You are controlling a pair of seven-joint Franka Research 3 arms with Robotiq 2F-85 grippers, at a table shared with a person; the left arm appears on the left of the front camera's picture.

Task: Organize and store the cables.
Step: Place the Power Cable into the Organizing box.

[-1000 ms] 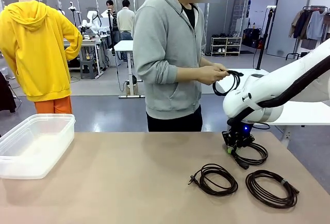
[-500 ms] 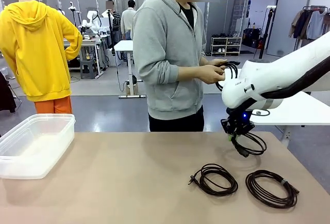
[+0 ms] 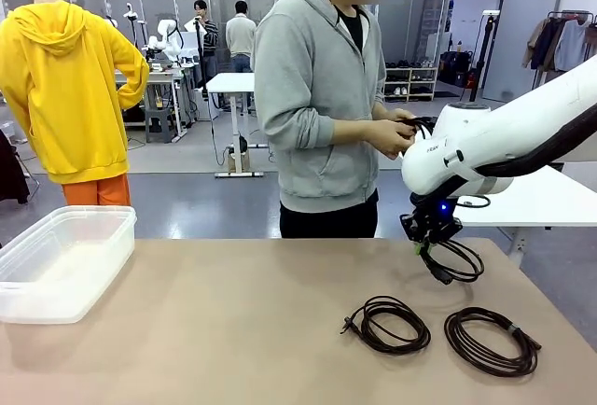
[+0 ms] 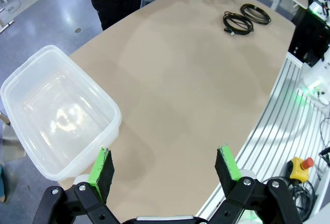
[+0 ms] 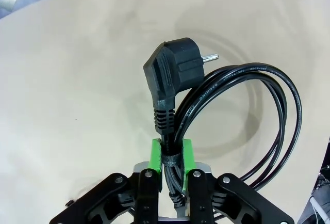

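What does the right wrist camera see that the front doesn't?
The right wrist view adds the metal pin of the black angled plug and green pads pinching the strap. The front view adds a person in a grey hoodie, a clear plastic tub and two dark coiled cables. Both show the right gripper shut on a black coiled cable over the tan table.

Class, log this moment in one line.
right jaws: shut on cable, off table | left jaws: open, by tub | table: two cables | person: hands on another cable
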